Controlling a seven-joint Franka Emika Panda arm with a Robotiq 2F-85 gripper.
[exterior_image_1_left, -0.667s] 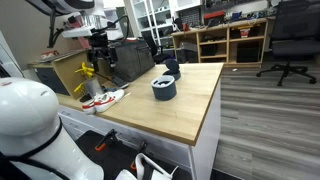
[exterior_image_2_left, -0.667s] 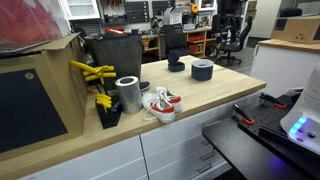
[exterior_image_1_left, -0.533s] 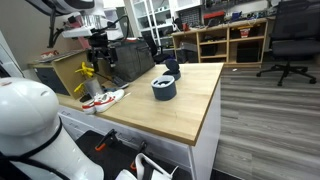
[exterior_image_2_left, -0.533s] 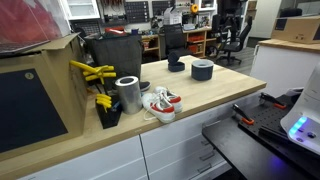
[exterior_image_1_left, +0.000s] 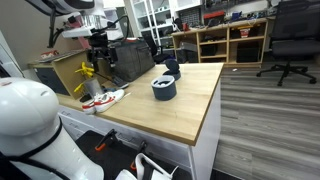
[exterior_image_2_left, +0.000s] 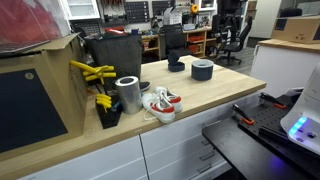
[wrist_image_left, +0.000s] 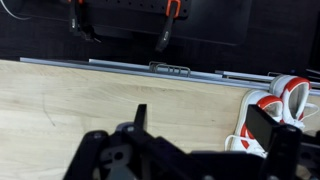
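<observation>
the gripper (wrist_image_left: 200, 130) stands wide and empty at the bottom of the wrist view, over the wooden table (wrist_image_left: 90, 100). the red and white shoes (wrist_image_left: 272, 112) lie at the right edge, apart from it.

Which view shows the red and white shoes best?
An exterior view shows the red and white shoes best: whole, close and unblocked, beside the metal cylinder. In an exterior view they are small and distant. The wrist view catches only part of them at its right edge.
</observation>
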